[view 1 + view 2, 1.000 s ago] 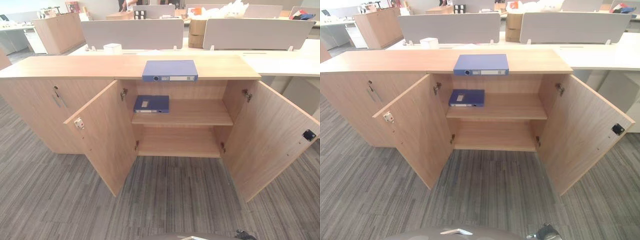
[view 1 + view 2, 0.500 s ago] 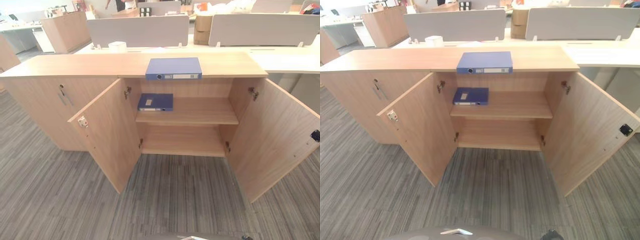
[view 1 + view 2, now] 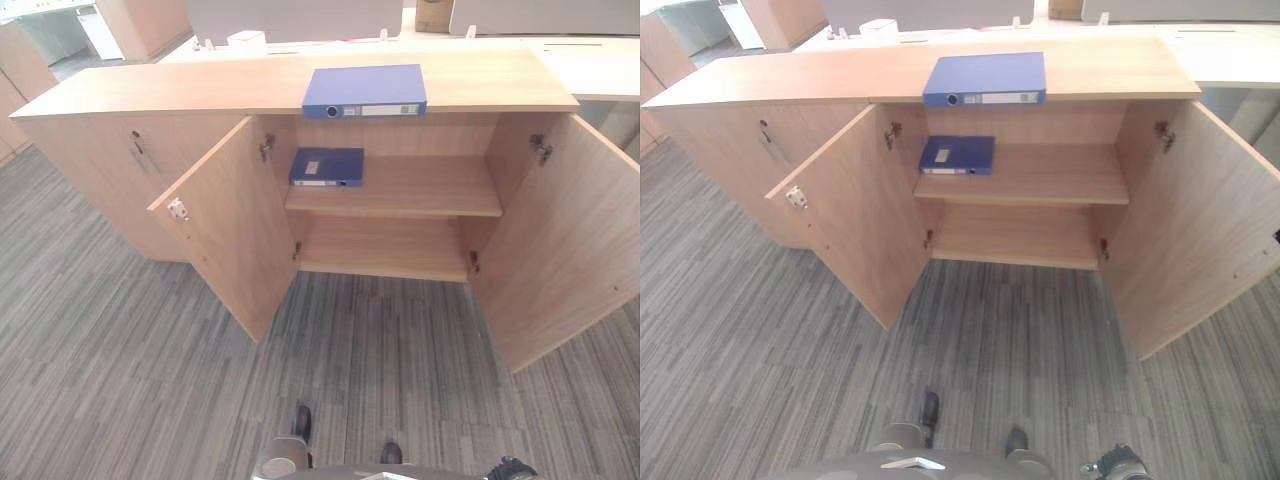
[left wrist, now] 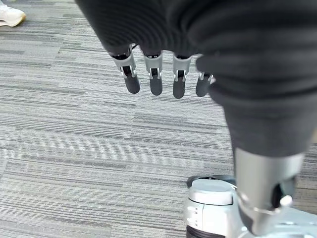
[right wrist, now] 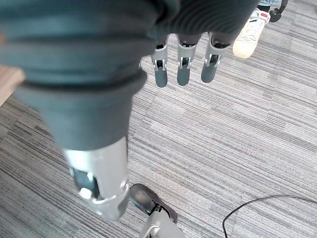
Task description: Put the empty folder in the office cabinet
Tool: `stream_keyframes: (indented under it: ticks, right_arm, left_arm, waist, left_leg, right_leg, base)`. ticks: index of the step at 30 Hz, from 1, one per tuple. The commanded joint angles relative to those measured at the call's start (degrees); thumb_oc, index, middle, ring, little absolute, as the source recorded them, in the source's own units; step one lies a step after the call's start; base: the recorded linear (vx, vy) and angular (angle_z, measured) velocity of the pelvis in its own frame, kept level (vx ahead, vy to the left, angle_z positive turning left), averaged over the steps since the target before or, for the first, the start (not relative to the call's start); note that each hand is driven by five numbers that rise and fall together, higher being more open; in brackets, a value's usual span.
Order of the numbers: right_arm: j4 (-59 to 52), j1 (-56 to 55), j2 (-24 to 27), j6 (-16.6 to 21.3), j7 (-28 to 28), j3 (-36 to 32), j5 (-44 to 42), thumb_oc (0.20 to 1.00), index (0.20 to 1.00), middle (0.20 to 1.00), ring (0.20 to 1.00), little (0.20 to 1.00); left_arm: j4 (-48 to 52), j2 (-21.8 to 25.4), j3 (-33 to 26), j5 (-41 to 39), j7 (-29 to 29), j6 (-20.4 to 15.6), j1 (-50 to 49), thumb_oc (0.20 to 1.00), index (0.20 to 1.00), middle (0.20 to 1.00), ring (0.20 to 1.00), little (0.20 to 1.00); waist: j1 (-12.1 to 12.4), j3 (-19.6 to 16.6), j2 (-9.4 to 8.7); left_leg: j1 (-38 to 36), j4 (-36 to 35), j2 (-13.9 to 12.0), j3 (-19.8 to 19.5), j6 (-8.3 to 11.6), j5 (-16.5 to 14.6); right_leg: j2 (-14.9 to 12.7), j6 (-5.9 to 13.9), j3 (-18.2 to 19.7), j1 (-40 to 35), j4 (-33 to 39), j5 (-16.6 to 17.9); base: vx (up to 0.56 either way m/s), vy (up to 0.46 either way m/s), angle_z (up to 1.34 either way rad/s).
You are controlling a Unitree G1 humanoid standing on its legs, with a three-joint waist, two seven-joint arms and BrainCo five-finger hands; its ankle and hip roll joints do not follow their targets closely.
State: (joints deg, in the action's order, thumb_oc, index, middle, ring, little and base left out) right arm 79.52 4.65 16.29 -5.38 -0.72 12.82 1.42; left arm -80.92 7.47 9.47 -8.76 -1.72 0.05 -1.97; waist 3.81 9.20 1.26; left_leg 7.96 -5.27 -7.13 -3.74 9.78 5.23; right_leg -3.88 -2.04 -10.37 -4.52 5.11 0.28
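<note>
You had the folder [image 3: 364, 90] flat on the cabinet [image 3: 180, 95] top, spine at the front edge. Both doors stood wide; a second folder [image 3: 327, 166] lay on the upper shelf's left. Left hand [image 4: 158, 74] and right hand [image 5: 183, 62] hung over carpet [image 3: 120, 380], fingers relaxed, empty.

No legible text: white spine label on blue folder [image 3: 365, 91] atop light wooden cabinet [image 3: 160, 90] is unreadable.
</note>
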Motion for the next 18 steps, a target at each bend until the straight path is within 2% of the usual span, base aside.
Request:
stream_keyframes:
  ticks: [1,3,6,7,8,9,10,11,12,13,15,17,18]
  right_arm:
    - [2.37,0.87,2.00,-0.08,-0.52,0.49,-0.12,1.000,1.000,1.000,1.000,1.000]
    - [2.87,0.20,2.01,-0.07,-0.18,0.00,0.38,1.000,1.000,1.000,1.000,1.000]
    - [3.13,-0.11,1.60,-0.32,0.20,-0.60,0.54,1.000,1.000,1.000,1.000,1.000]
    - [3.31,-0.40,1.00,-0.56,0.83,-0.75,1.08,1.000,1.000,1.000,1.000,1.000]
    - [3.31,-0.41,0.99,-0.56,0.83,-0.75,1.08,1.000,1.000,1.000,1.000,1.000]
    - [3.09,-0.35,0.41,-0.52,1.28,-0.63,1.31,1.000,1.000,1.000,1.000,1.000]
    - [2.98,-0.22,0.37,-0.53,1.46,-0.76,1.43,1.000,1.000,1.000,1.000,1.000]
    - [2.97,-0.20,0.32,-0.55,1.60,-1.12,1.34,1.000,1.000,1.000,1.000,1.000]
    - [2.97,-0.21,0.31,-0.55,1.60,-1.12,1.34,1.000,1.000,1.000,1.000,1.000]
    - [2.95,0.27,0.56,-0.43,1.76,-1.78,1.07,1.000,1.000,1.000,1.000,1.000]
    - [2.78,0.89,1.43,-0.59,1.46,-2.74,0.50,1.000,1.000,1.000,1.000,1.000]
    - [2.77,0.90,1.44,-0.60,1.46,-2.74,0.50,1.000,1.000,1.000,1.000,1.000]
    - [2.78,1.53,2.07,-0.53,0.93,-3.73,-0.55,1.000,1.000,1.000,1.000,1.000]
  left_arm:
    - [0.35,0.99,0.23,-1.22,0.58,-0.53,-2.69,1.000,1.000,1.000,1.000,1.000]
    - [0.26,0.92,-0.47,-1.43,0.67,-0.68,-3.37,1.000,1.000,1.000,1.000,1.000]
    - [-0.38,0.89,-1.21,-1.25,0.41,-0.50,-3.89,1.000,1.000,1.000,1.000,1.000]
    - [-1.10,1.09,-1.83,-0.53,0.30,-0.32,-4.53,1.000,1.000,1.000,1.000,1.000]
    - [-1.09,1.11,-1.83,-0.53,0.30,-0.32,-4.55,1.000,1.000,1.000,1.000,1.000]
    - [-1.19,1.42,-2.23,-0.07,0.09,-0.23,-4.84,1.000,1.000,1.000,1.000,1.000]
    - [-1.11,1.68,-2.51,-0.01,0.03,-0.23,-5.10,1.000,1.000,1.000,1.000,1.000]
    - [-1.06,1.90,-2.82,0.11,0.00,-0.19,-5.32,1.000,1.000,1.000,1.000,1.000]
    - [-1.06,1.91,-2.82,0.11,0.00,-0.18,-5.33,1.000,1.000,1.000,1.000,1.000]
    - [-0.80,2.08,-3.05,-0.11,0.02,-0.12,-5.34,1.000,1.000,1.000,1.000,1.000]
    - [-0.20,2.06,-3.07,-0.81,-0.14,0.12,-5.30,1.000,1.000,1.000,1.000,1.000]
    - [-0.20,2.04,-3.07,-0.81,-0.14,0.13,-5.28,1.000,1.000,1.000,1.000,1.000]
    - [0.36,2.24,-2.62,-1.36,-0.19,0.16,-5.34,1.000,1.000,1.000,1.000,1.000]
  waist:
    - [2.22,-2.90,1.48]
    - [2.92,-4.42,2.14]
    - [3.37,-5.75,1.78]
    - [3.90,-7.10,1.24]
    - [3.92,-7.10,1.16]
    - [4.34,-7.91,0.62]
    - [4.57,-8.34,0.50]
    - [4.71,-8.73,0.45]
    - [4.76,-8.71,0.38]
    - [4.79,-8.43,0.78]
    - [4.61,-7.29,1.32]
    - [4.70,-7.25,1.25]
    - [4.18,-6.50,2.01]
  left_leg:
    - [4.24,1.33,0.28,-0.35,-2.28,5.34]
    - [3.33,1.54,1.49,-1.30,-2.36,5.60]
    - [2.45,2.05,3.16,-0.51,-3.13,4.52]
    - [1.68,2.82,5.58,0.06,-4.23,3.26]
    - [1.67,2.84,5.66,0.11,-4.26,3.23]
    - [0.42,3.22,7.72,1.24,-5.91,1.62]
    - [-0.36,3.23,9.10,1.50,-7.01,0.72]
    - [-1.55,2.99,10.16,1.71,-7.89,-0.07]
    - [-1.58,2.97,10.22,1.79,-7.92,-0.08]
    - [-3.94,2.62,12.40,1.99,-9.84,-1.57]
    - [-6.39,1.58,14.60,2.11,-11.80,-2.63]
    - [-6.38,1.60,14.72,2.23,-11.87,-2.63]
    - [-8.45,0.88,15.45,2.39,-12.71,-4.29]
  right_leg:
    - [-0.77,7.50,0.75,-9.54,-1.54,-9.80]
    - [-2.05,8.35,0.66,-10.31,-1.24,-9.95]
    - [-4.14,9.67,0.78,-10.91,-1.34,-9.76]
    - [-7.12,11.25,0.89,-11.22,-2.65,-9.55]
    - [-7.21,11.29,0.90,-11.22,-2.67,-9.60]
    - [-9.83,12.47,1.28,-10.57,-5.74,-9.15]
    - [-11.33,13.15,1.49,-9.69,-8.18,-8.80]
    - [-12.50,13.65,1.63,-8.76,-11.12,-8.44]
    - [-12.60,13.69,1.71,-8.69,-11.28,-8.55]
    - [-15.80,14.05,2.31,-4.37,-20.87,-3.33]
    - [-19.39,12.97,2.59,0.38,-30.97,7.44]
    - [-19.52,13.08,2.81,0.55,-31.16,7.41]
    - [-23.12,12.11,-0.97,3.36,-34.03,12.11]
  base:
    - [0.30,0.162,-0.11]
    - [0.27,0.199,-0.88]
    - [0.22,0.182,-0.65]
    - [0.31,0.257,-0.16]
    - [0.40,0.337,0.02]
    - [0.28,0.254,0.02]
    - [0.37,0.337,-0.09]
    - [0.19,0.184,-0.27]
    - [0.25,0.277,-0.32]
    - [0.20,0.292,-0.24]
    - [0.18,0.301,-0.14]
    - [0.11,0.133,-0.05]
    - [0.31,0.128,0.34]
